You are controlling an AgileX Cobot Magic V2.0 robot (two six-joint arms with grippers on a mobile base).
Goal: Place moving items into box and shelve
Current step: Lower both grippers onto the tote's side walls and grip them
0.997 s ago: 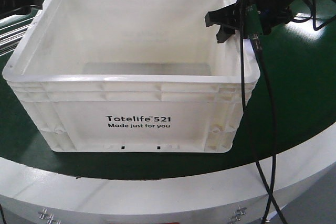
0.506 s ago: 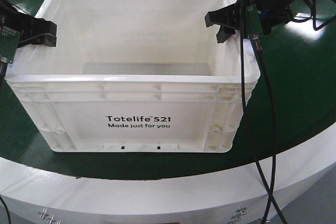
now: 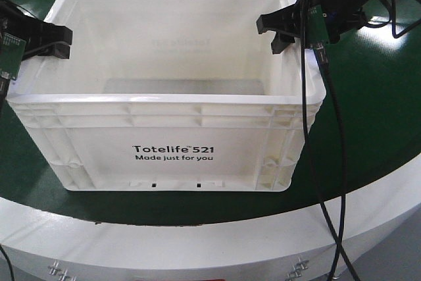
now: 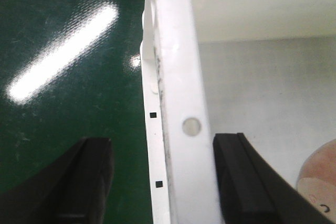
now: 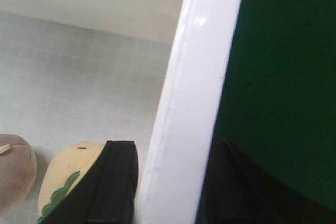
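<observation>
– White box (image 3: 174,153): where did it stand?
– On the green desk (image 3: 375,110), print facing the front camera, top open.

– And the left gripper (image 3: 64,41)?
– At the box's left rim, straddling it. The wrist view showed the outer finger (image 4: 86,182) over the desk with a clear gap to the wall, and the inner finger (image 4: 236,182) inside, just beside the rim. It was open and gripped nothing.

– The right gripper (image 3: 268,35)?
– At the right rim, towards the far corner. Its inner finger (image 5: 118,182) and outer finger (image 5: 236,182) lay against the two faces of the wall, with no gap visible in the wrist view. I recorded it as closed on the box wall.

– The balls?
– Both were on the box floor. The yellow ball (image 5: 65,174), with its green stripe, lay just beside the right gripper's inner finger; the pink ball (image 5: 13,174) lay next to it, further from the wall. The front view did not show them, as the near wall hid the floor.

– Anything else?
– A black cable (image 3: 329,129) hung from the right arm, down past the box's right corner and over the desk edge.
</observation>
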